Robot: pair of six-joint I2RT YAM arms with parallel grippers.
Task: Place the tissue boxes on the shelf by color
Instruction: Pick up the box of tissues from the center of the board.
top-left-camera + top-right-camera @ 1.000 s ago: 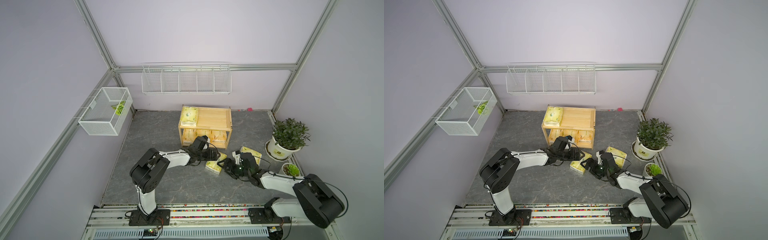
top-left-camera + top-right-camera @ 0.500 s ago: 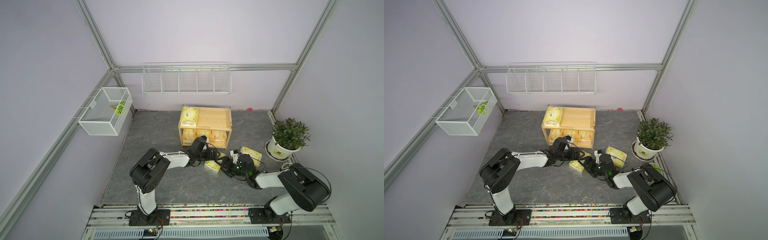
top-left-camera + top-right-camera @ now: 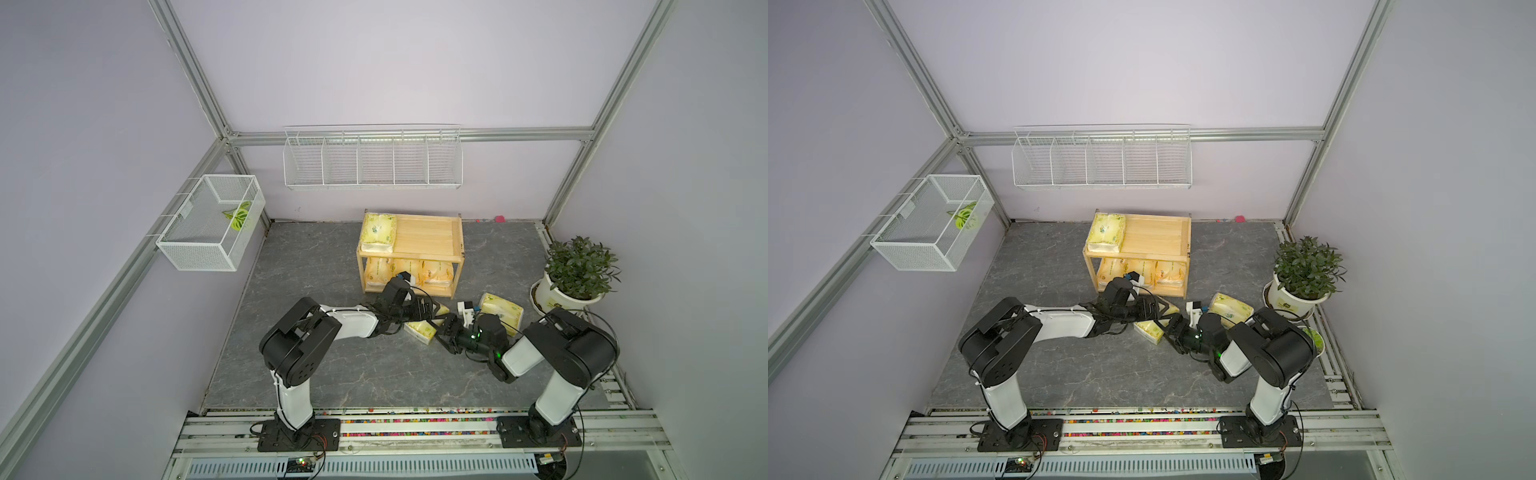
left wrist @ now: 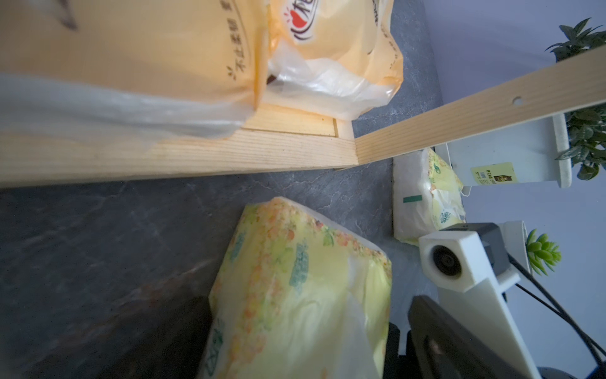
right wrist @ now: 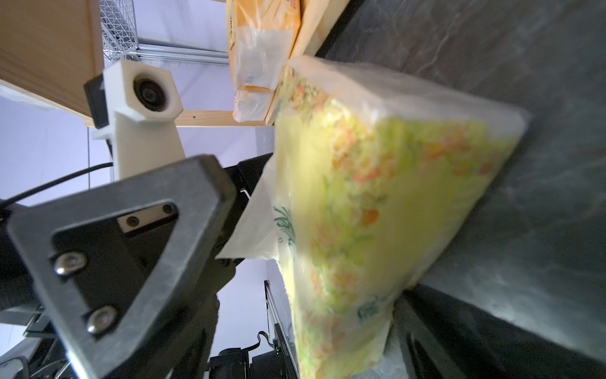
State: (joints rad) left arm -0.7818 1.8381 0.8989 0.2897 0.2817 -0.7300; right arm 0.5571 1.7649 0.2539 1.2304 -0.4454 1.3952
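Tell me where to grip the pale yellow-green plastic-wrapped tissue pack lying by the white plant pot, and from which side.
Probably the pale yellow-green tissue pack is best pinched across its two long sides at mid-length, coming from above: it lies flat on the grey floor, its broad face up, and the white plant pot stands close beside it.

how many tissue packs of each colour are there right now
orange tissue packs: 3, on the lower tier of the shelf
pale yellow-green tissue packs: 3, with 1 on the shelf top and 2 off the shelf
total: 6
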